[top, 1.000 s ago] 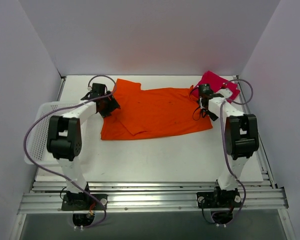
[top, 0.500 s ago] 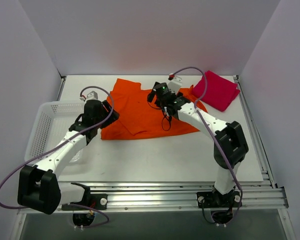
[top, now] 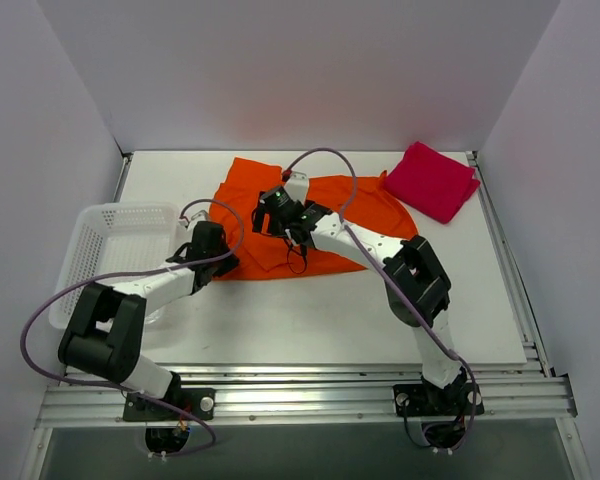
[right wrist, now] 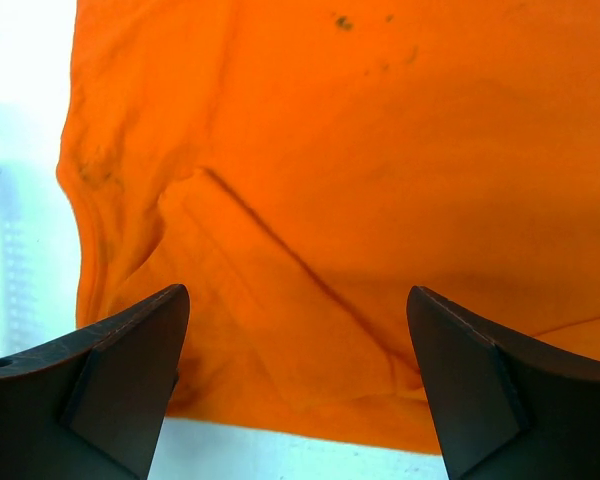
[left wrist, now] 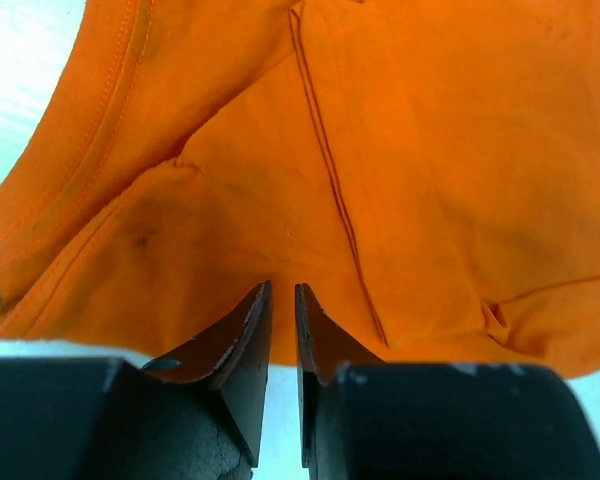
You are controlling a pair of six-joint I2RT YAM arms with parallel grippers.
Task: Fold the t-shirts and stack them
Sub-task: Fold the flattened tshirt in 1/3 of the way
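Observation:
The orange t-shirt (top: pixel 345 215) lies spread in the middle of the table, its left side folded over. The red t-shirt (top: pixel 435 180) lies folded at the back right. My left gripper (top: pixel 220 252) is at the orange shirt's near-left corner. In the left wrist view its jaws (left wrist: pixel 282 288) stand almost together with the shirt's near hem (left wrist: pixel 280 330) between them. My right gripper (top: pixel 280 225) hovers over the shirt's left half. It stands wide open (right wrist: pixel 298 290) above the orange cloth (right wrist: pixel 330 180), holding nothing.
A white mesh basket (top: pixel 120 208) stands at the table's left edge, just left of my left arm. Purple cables loop above both arms. Bare white table (top: pixel 310 310) runs along the near side, in front of the orange shirt.
My right arm swept left from the red shirt to the orange shirt's left half. My left arm dropped to the near-left corner and its jaws closed in. The orange shirt's right side stayed about where it was.

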